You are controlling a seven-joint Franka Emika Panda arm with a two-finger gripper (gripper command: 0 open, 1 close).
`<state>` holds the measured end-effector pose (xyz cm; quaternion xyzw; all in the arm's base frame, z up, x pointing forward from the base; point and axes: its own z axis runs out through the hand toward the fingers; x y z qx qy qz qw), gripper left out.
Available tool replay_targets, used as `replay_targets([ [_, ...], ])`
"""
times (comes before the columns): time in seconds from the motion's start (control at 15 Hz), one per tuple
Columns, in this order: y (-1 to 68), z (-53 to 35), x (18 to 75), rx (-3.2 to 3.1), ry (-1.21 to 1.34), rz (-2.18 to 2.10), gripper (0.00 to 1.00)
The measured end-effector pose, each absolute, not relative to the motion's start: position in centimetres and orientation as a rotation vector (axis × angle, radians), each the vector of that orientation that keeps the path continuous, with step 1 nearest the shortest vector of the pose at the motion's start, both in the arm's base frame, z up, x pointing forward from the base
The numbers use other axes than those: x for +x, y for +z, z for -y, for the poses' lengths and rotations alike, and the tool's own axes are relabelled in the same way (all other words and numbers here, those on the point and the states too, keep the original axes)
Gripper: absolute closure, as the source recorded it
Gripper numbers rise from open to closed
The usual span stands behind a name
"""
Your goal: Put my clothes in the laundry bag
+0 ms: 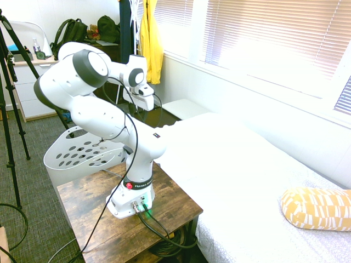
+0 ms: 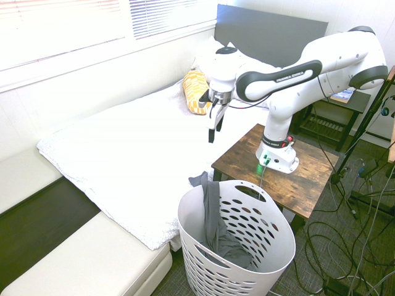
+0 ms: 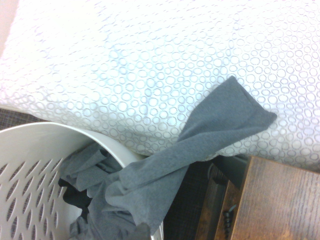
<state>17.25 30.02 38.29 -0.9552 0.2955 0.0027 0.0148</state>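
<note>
Here you see the white arm's claw (image 2: 214, 126) hanging point-down above the near edge of the bed (image 2: 123, 154), its two dark fingers spread apart and pinching nothing. In the second exterior view it hovers just left of the wooden desk (image 2: 296, 179) that carries the arm's base, well above the laundry basket (image 2: 271, 246) and a little farther back in the scene.

The dark grey garment (image 2: 216, 225) lies mostly inside the white basket, draped down its inner wall toward the bottom. One end of it hangs over the basket's left rim; your wrist view shows that loose end (image 3: 220, 127) twisted and stretched out across the dotted white bedspread (image 3: 150, 65), with the desk corner (image 3: 280, 200) just beside it. The rest of the cloth sits bunched within the basket's perforated wall (image 3: 30, 175).

The basket stands on the floor at the near corner of the desk, touching or just beside the bedspread's overhang; you cannot tell which. A yellow patterned pillow (image 2: 195, 91) rests on the far part of the bed, behind the claw. In the first exterior view, a bright yellow jacket (image 1: 151, 46) hangs near the window at the far wall, and a dark green backpack (image 1: 71, 34) sits beyond the arm on the far left.
</note>
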Motion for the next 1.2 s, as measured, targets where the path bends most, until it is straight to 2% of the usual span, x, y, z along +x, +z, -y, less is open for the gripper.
replay_targets([
  [0.2, 33.1, -31.0, 17.7, -2.95, 0.153, -1.014, 0.0],
  [0.53, 25.4, -32.2, 18.2, -2.93, 0.235, -1.114, 0.0],
  [0.87, 21.3, -31.7, 20.0, -2.892, 0.329, -1.248, 0.0],
  [1.2, 20.2, -33.2, 18.3, -2.929, 0.369, -1.229, 0.0],
])
